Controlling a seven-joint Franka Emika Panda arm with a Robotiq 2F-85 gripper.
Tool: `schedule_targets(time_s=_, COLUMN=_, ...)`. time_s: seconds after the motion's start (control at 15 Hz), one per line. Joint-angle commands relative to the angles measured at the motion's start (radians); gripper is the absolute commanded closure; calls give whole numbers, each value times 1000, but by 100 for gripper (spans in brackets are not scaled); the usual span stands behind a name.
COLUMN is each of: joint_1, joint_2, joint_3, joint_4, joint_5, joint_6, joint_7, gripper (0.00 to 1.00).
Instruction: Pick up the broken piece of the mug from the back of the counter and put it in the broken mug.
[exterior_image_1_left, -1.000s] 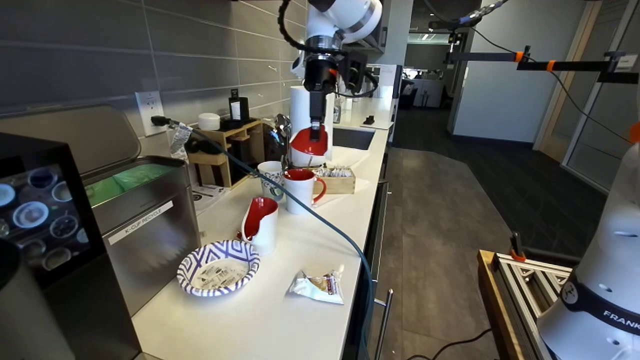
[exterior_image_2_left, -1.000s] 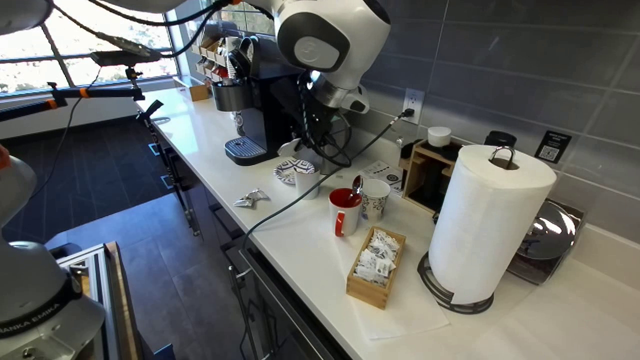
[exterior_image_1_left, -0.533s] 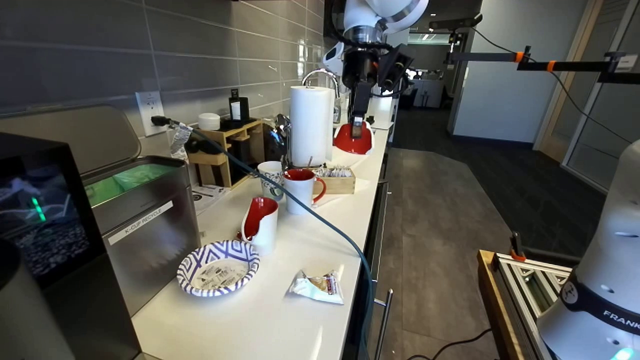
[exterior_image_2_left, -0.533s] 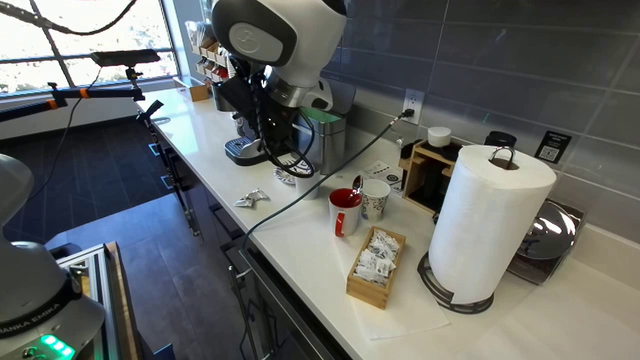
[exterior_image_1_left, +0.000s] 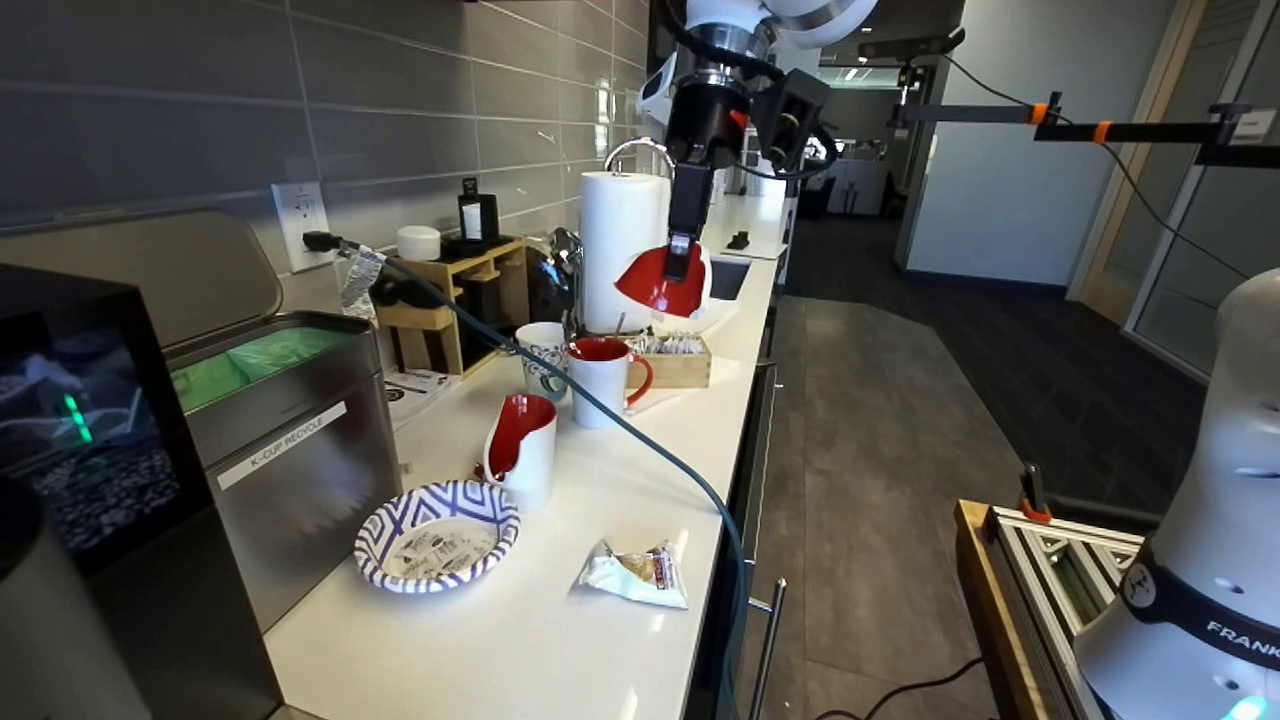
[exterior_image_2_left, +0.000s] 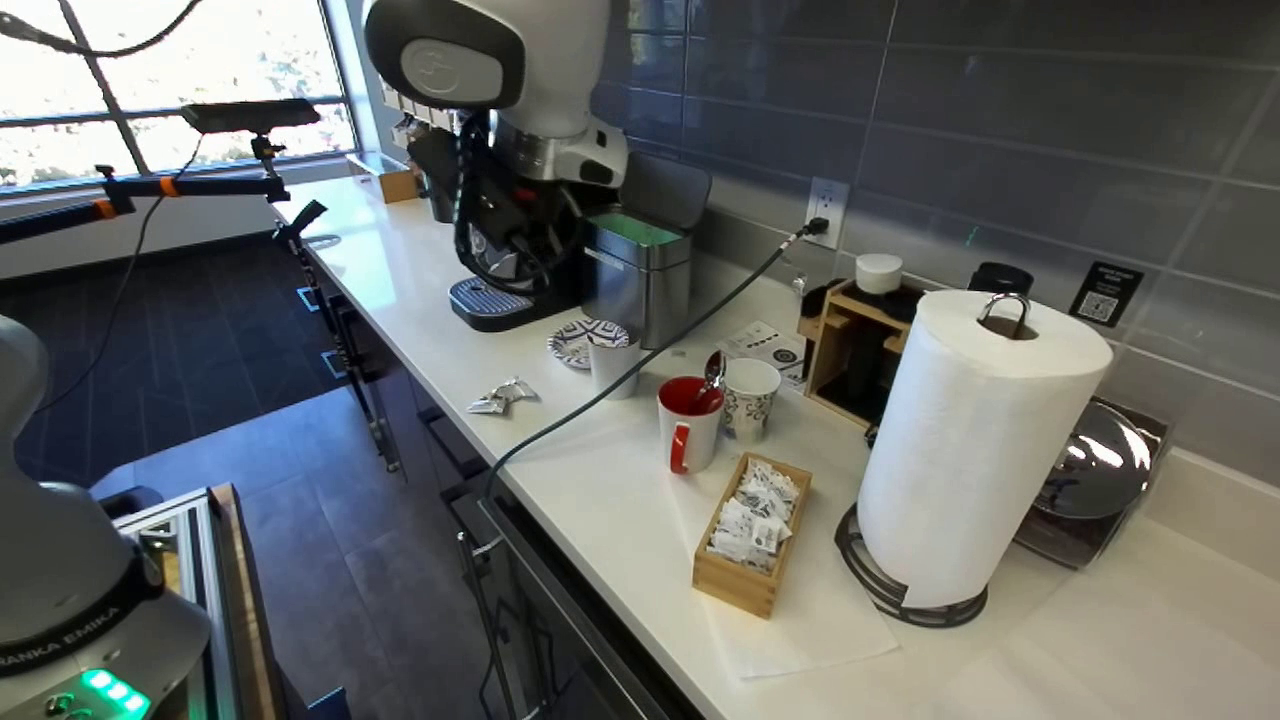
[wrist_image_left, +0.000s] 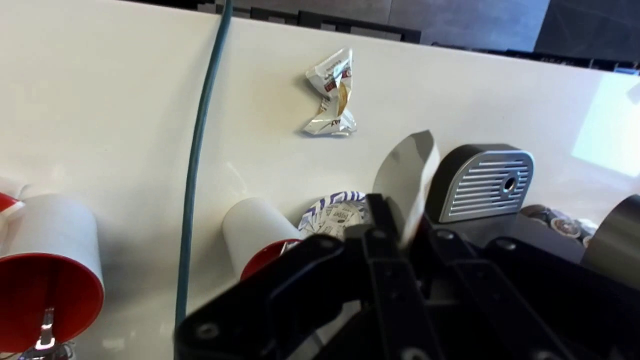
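The pick-up is looking done: the claw (exterior_image_1_left: 678, 264) is gripping the broken piece of the mug (exterior_image_1_left: 652, 284), pinching its thin wall between 2 narrowed jaws, and the piece is hanging in the air, well above the table (exterior_image_1_left: 470, 650). The broken mug (exterior_image_1_left: 528, 470) is standing upright between the paper bowl (exterior_image_1_left: 470, 497) and the handled mug (exterior_image_1_left: 598, 392), its jagged gap showing the red inside. In the wrist view the piece is appearing off to the side of that mug, so the step in hand is seemingly the transfer, the release not yet happening. The next move is probably calling for lining the piece up over the broken mug's opening, avoiding the cable (exterior_image_1_left: 650, 442), then lowering it inside before letting go.
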Motion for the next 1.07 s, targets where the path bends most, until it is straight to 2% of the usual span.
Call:
schedule_targets(time_s=0.0, joint_1=55, joint_2=-148, joint_3=3, joint_4=-170, joint_5=12, joint_6=186, joint_7=180, gripper=97)
schedule_targets(time_s=0.2, joint_1=89, joint_2=-205, joint_3=31, joint_4=-270, joint_5=-10, joint_6=369, joint_7=320, gripper=97)
schedule_targets(time_s=0.47, joint_1=136, joint_2=-161, joint_3=106, joint_4=-323, joint_5=-103, joint_6=567, joint_7=462, gripper=97)
schedule_targets(time_s=0.73, joint_1=152, joint_2=-33, joint_3=183, joint_4=-273, joint_5=-297, joint_6=664, joint_7=617, gripper=97)
schedule_targets(time_s=1.0, joint_1=155, joint_2=105, joint_3=192, joint_4=-144, joint_5=-461, joint_6=640, joint_7=701, gripper=97)
